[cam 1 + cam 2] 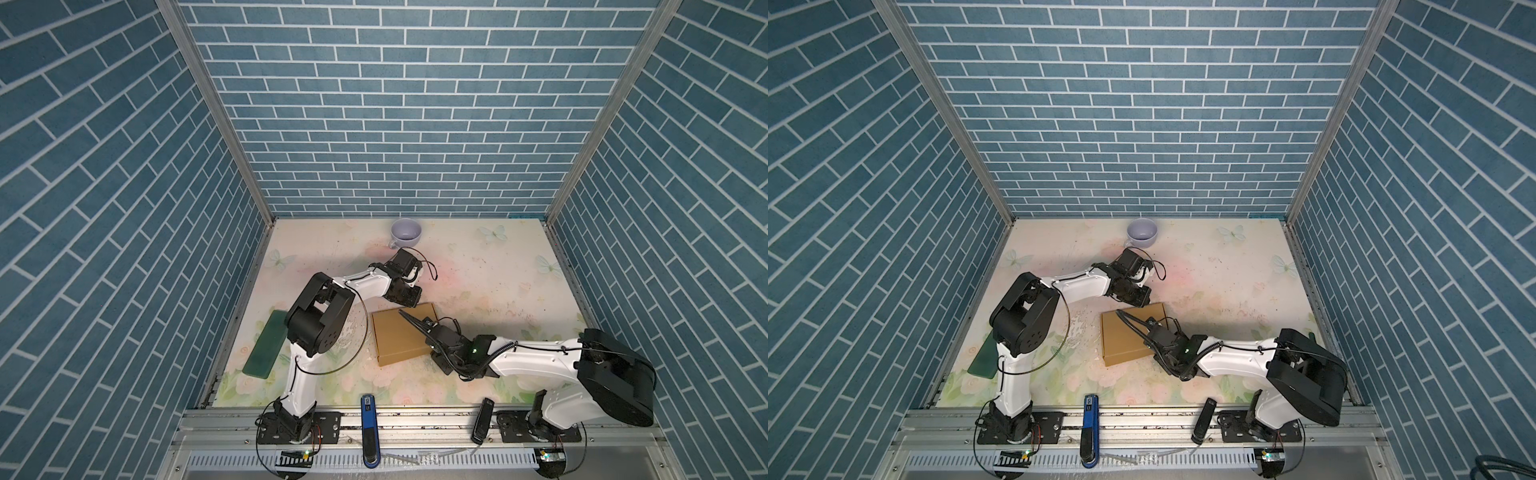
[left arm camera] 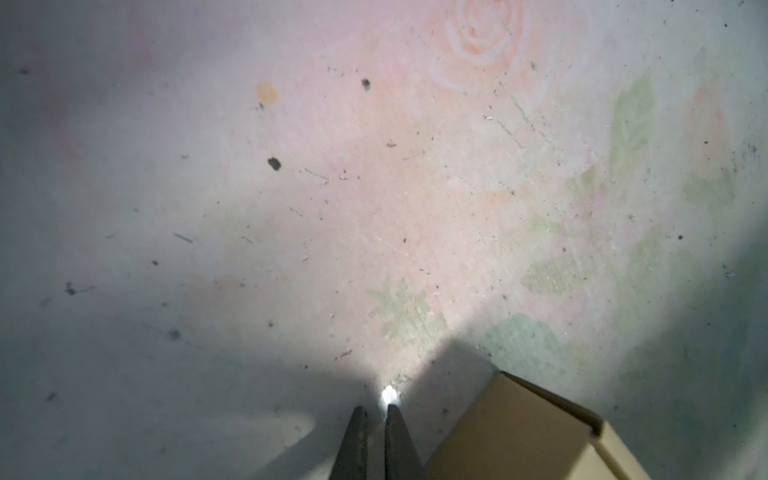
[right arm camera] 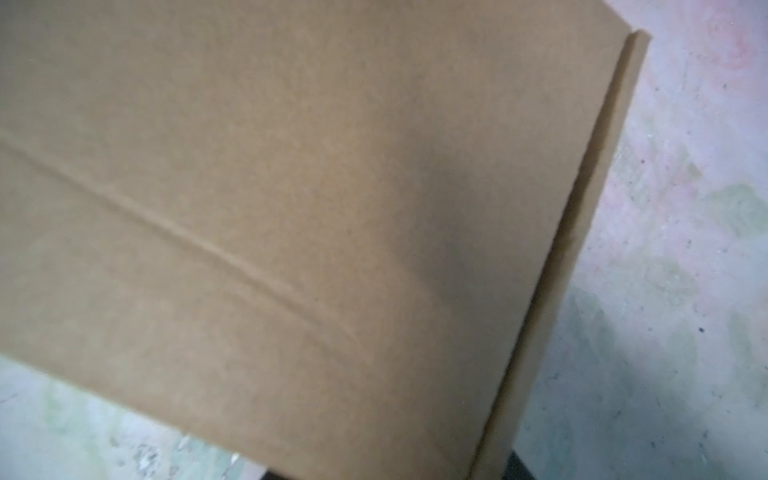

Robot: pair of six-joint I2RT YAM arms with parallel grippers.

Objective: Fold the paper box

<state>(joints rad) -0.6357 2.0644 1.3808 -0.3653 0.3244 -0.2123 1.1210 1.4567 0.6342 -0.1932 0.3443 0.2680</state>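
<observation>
The paper box [image 1: 397, 336] [image 1: 1125, 338] is a plain brown flat mailer lying closed on the flowered table. My left gripper [image 1: 405, 297] [image 1: 1133, 297] hangs at the box's far edge. In the left wrist view its two dark fingers [image 2: 376, 419] stand almost together over bare table with nothing between them, and a corner of the box [image 2: 519, 432] lies beside them. My right gripper [image 1: 436, 353] [image 1: 1163, 353] is at the box's near right corner. The box lid [image 3: 332, 208] fills the right wrist view. Only dark bits of the fingers [image 3: 519, 467] show past the box's edge.
A lavender cup [image 1: 406, 235] [image 1: 1142, 233] stands at the back, close behind the left wrist. A dark green flat board [image 1: 266, 345] [image 1: 984, 361] lies at the left edge. A blue tool [image 1: 368, 419] and a black tool [image 1: 482, 419] rest on the front rail. Blue brick walls close three sides.
</observation>
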